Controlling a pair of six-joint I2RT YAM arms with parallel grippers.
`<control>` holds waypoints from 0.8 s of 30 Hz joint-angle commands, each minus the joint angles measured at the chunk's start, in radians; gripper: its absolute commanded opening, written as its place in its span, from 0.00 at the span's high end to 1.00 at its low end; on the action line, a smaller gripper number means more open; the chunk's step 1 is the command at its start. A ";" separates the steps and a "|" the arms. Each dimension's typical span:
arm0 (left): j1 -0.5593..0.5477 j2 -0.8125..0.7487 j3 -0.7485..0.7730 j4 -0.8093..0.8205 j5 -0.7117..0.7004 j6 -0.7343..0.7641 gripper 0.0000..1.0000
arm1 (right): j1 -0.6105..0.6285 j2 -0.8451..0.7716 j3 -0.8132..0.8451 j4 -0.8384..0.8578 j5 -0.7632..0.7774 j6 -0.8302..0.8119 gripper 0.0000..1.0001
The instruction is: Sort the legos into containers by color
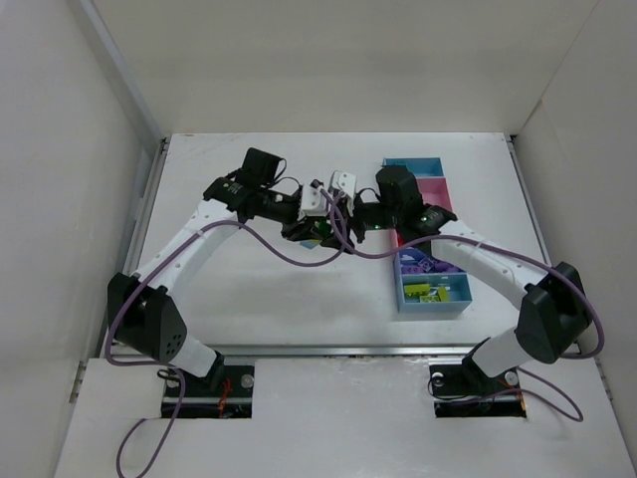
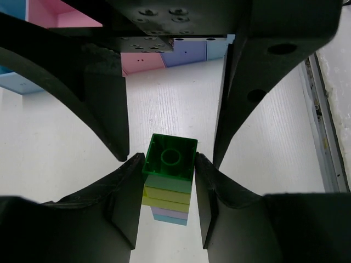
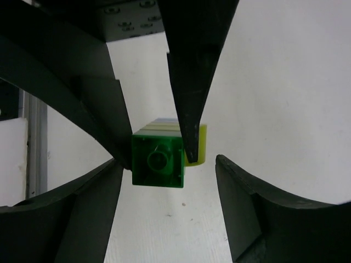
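Lego stack (image 2: 167, 200) is sitting clamped in left pincer (image 2: 168, 164); right pincer (image 3: 170, 164) is gaping around its green end brick (image 3: 158, 161), next needing closing and pulling.

containers (image 1: 433, 307) partly under right arm (image 1: 488, 259), tiny legos (image 1: 422, 265) perhaps purple

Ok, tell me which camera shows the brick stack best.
Left wrist: the brick stack sits centred in the left gripper, its green top and yellow-green, purple and blue layers plain. Right wrist shows mostly the green end, partly covered. Top view: only a speck.
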 commanded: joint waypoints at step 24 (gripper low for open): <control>-0.001 -0.007 0.085 -0.100 0.063 0.103 1.00 | 0.009 -0.062 -0.040 0.137 -0.008 -0.022 0.44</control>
